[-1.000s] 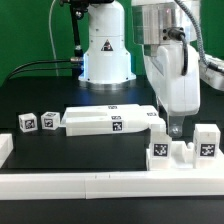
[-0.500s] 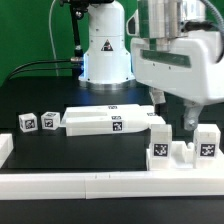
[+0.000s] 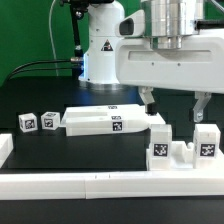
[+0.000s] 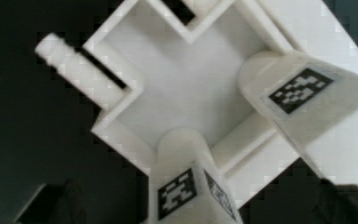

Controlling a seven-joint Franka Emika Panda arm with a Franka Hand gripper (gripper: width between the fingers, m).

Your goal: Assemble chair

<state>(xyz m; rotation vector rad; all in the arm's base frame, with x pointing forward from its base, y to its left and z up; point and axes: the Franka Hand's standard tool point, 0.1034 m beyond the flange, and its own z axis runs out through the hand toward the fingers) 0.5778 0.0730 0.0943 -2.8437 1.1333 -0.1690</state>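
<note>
The arm is working partway through the chair, by my reading between one fitting and the next pick. At the lower right of the exterior view the seat (image 3: 181,156) is lying just behind the rail (image 3: 100,182), with two tagged legs (image 3: 158,140) standing up from it. The wrist view is looking down on its solid floor and raised zigzag rim. A long slab (image 3: 105,122) is lying at mid-frame and two small blocks (image 3: 27,122) are sitting at the left, apparently waiting to be joined. The next move is likely calling for a trip across to one of those parts, lining the jaws up over it. The gripper (image 3: 174,100) is hanging above the seat at the upper right with its jaws spread wide, holding nothing and touching nothing
</note>
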